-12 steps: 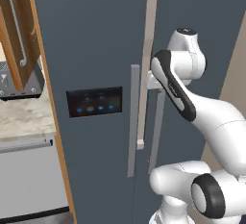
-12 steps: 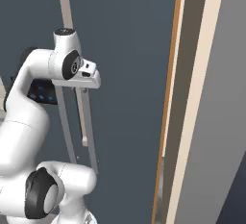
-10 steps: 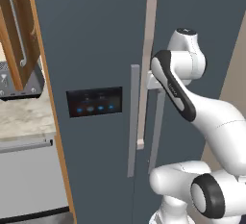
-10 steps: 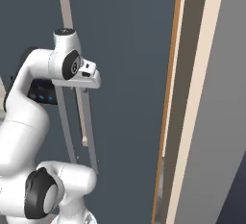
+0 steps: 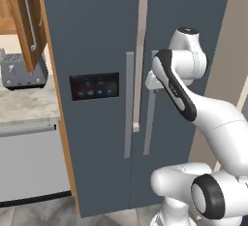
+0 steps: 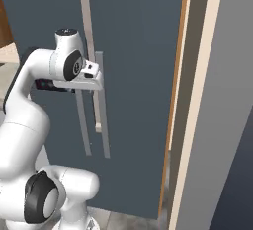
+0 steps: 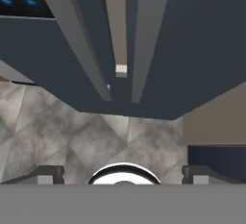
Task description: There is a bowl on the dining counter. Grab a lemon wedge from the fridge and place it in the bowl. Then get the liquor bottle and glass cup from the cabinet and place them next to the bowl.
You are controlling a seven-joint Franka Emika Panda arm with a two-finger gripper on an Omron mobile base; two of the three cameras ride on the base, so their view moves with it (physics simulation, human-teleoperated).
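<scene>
Left to right: toaster (image 5: 23, 71) on worktop (image 5: 26, 107), open cabinet door (image 5: 27, 21) above, then fridge (image 5: 101, 36), both doors shut. Gripper (image 6: 95, 78) just short of the right door's handle (image 5: 149, 108), jaws spread wide, holding nothing. Grey tiled floor (image 7: 96, 136) below; tan wall panel (image 6: 197, 100) close on the right.

The fridge (image 5: 101, 40) stands shut, its two doors a flat wall ahead. Its two long vertical handles (image 5: 128, 104) stand proud of the doors with a narrow gap between them. The gripper (image 7: 123, 174), jaws wide, hangs just before the right handle (image 5: 149, 123), with open floor (image 7: 96, 141) below. A wooden side panel (image 6: 178, 61) hems the fridge's right edge.
</scene>
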